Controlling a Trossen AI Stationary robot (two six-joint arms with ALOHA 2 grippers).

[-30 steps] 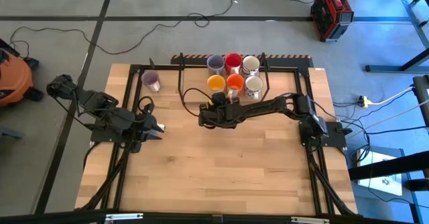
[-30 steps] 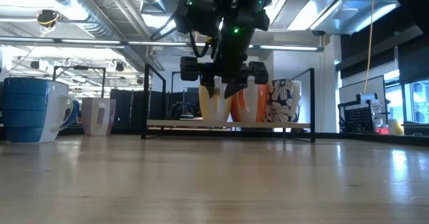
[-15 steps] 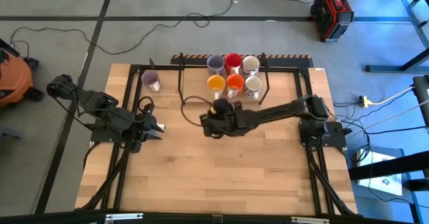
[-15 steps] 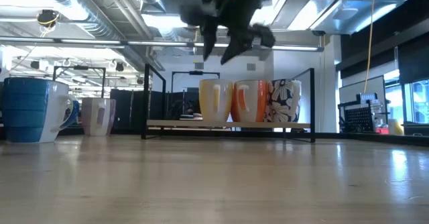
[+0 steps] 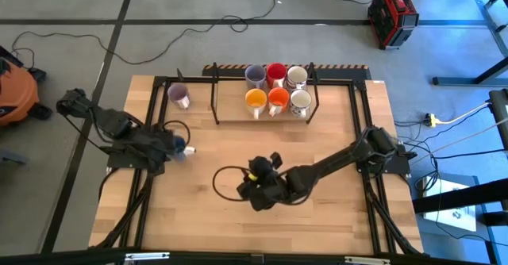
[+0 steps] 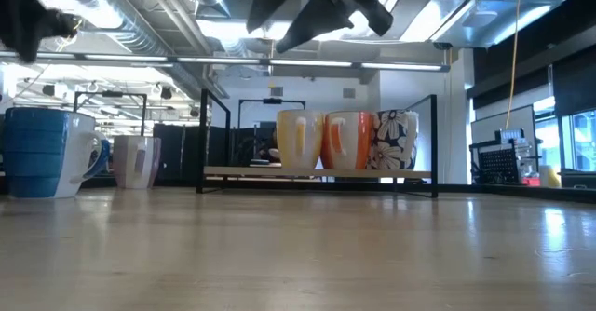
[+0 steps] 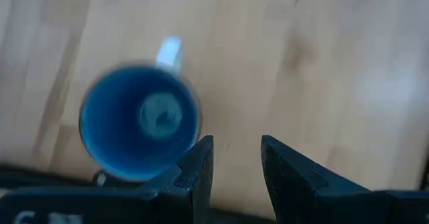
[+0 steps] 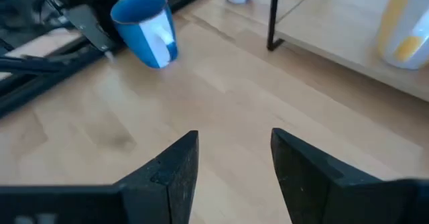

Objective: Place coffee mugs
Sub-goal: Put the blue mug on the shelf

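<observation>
From above, six mugs sit two rows deep on the low wooden rack (image 5: 266, 116) at the far edge of the pale wooden worktop (image 5: 317, 209): a lilac mug (image 5: 255, 76), a red mug (image 5: 275, 73) and a cream mug (image 5: 296, 76) behind; a yellow-orange mug (image 5: 255, 99), an orange mug (image 5: 278, 98) and a white patterned mug (image 5: 300, 101) in front. A second lilac mug (image 5: 178, 95) stands off the rack. The right tool (image 5: 255, 187), at the rack a second ago, has swung back to mid-worktop, empty; that placement looks finished.

At worktop height, the round blue handled mug (image 6: 42, 153) stands upright, far from the rack.

The left wrist view shows the left tool (image 7: 234, 163) above and to one side of that blue mug, fingers narrowly apart, gripping nothing: likely the next pickup.

The right wrist view shows its fingers (image 8: 175, 167) partly open.

No writing is legible.
</observation>
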